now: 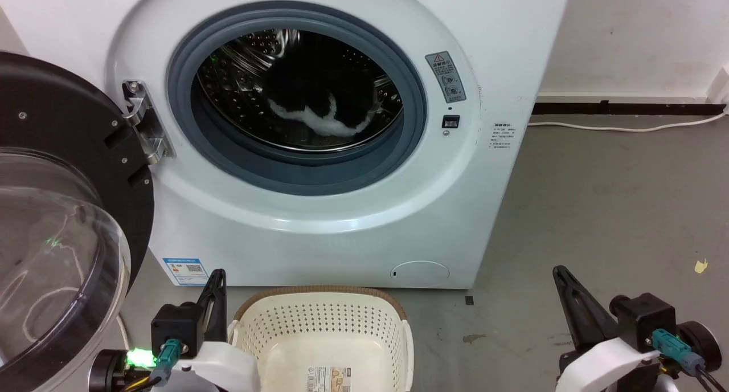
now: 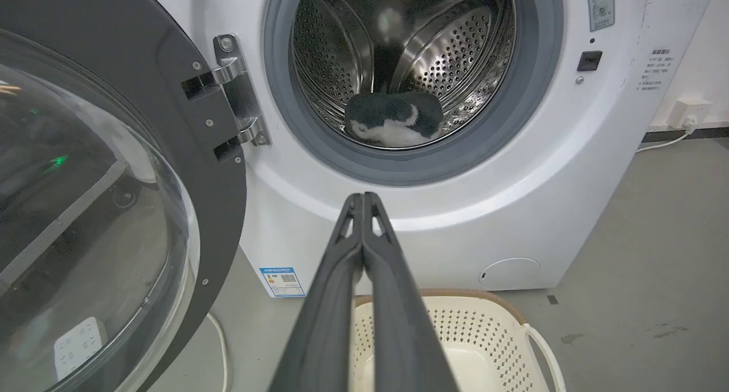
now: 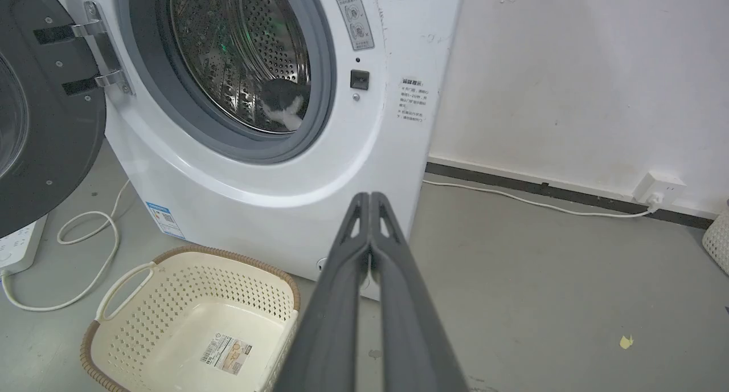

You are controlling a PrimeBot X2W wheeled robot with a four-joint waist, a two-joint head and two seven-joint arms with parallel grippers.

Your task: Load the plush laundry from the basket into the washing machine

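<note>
The floor (image 1: 598, 209) is grey, smooth and scuffed, with 1 yellow scrap (image 1: 700, 265) and 1 dark stain (image 1: 472, 339). The wall (image 1: 638, 33) is white and marked, edged by a black baseboard (image 1: 626, 108). A white cable (image 1: 626, 129) runs along it to a socket (image 3: 658, 188). Another cord (image 3: 114, 249) loops on the floor near a white power strip (image 3: 17, 246).

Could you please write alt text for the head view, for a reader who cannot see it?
The black-and-white plush laundry lies inside the drum of the white washing machine, whose round door stands open on the left. The empty cream basket sits on the grey floor in front, between the left gripper and the right gripper.
</note>
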